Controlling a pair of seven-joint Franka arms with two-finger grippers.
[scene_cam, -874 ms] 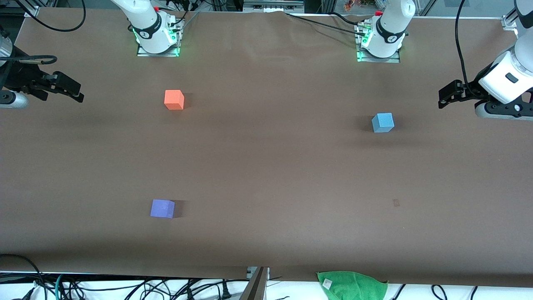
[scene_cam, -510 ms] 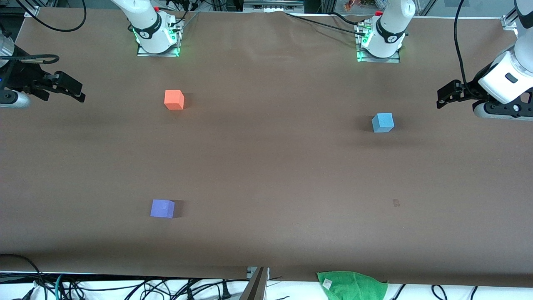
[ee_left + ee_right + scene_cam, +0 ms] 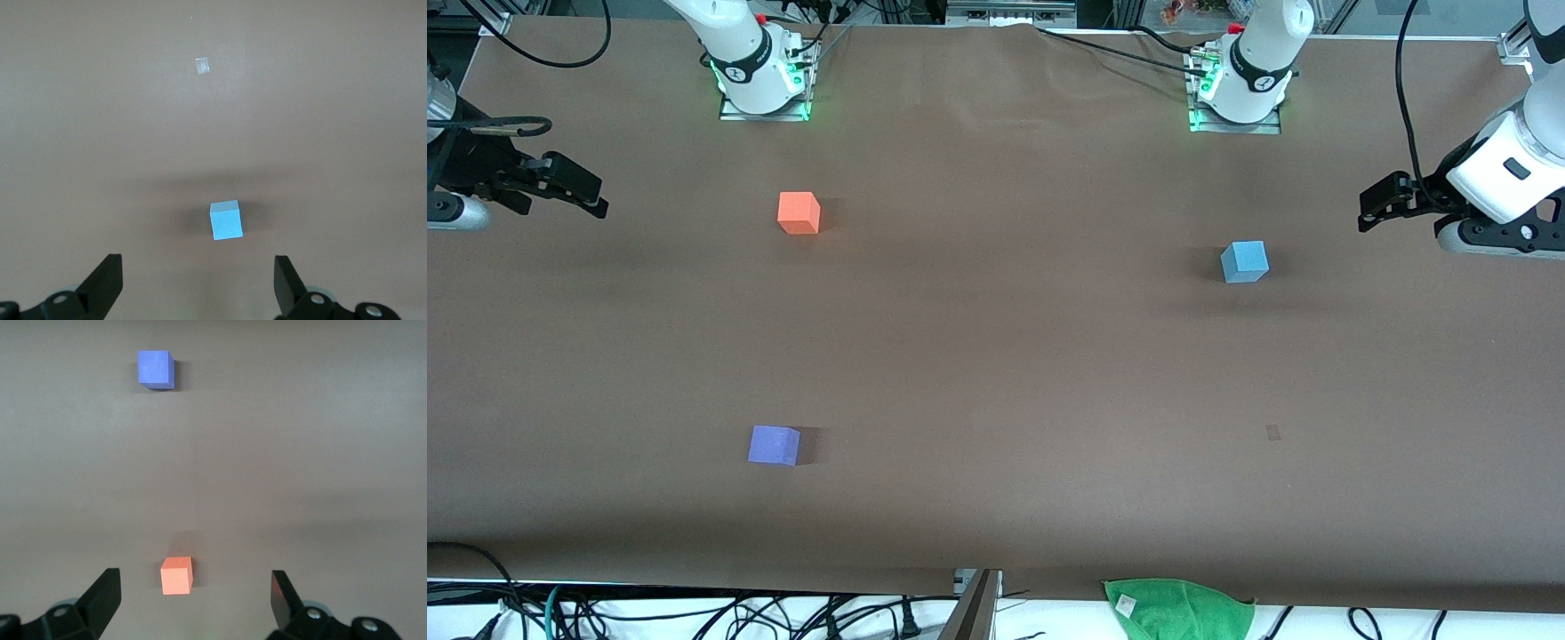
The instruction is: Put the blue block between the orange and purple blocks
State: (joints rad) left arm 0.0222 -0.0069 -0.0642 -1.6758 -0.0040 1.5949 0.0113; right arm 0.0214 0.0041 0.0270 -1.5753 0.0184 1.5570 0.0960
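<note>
right tool (image 3: 591, 197) up over the right arm's end of the tabletop (image 3: 996, 356), jaws wide apart, nothing in them; arm waiting. its wrist view shows both fingers (image 3: 100, 597) spread with the orange block between them on the surface below, purple block farther off

orange block (image 3: 799, 213) sits on the tabletop toward the right arm's end, close to that arm's base. purple block (image 3: 774, 444) toward the same end but much nearer the front camera, well apart from orange. gap between the two holds only bare brown surface

blue block (image 3: 1244, 261) sits alone toward the left arm's end, well apart from both others, not between them yet. resting flat, untouched

small pale mark (image 3: 1272, 433) on the tabletop, nearer the front camera than blue block; also in left wrist view (image 3: 203, 66)

green cloth (image 3: 1178, 606) hangs at the tabletop edge closest to the front camera, toward the left arm's end

left tool (image 3: 1371, 212) up over the left arm's end of the tabletop, near blue block but not over it, jaws wide apart and empty. left wrist view has blue block (image 3: 226, 221) on the surface, framed between the spread fingers (image 3: 288, 283), no contact
</note>
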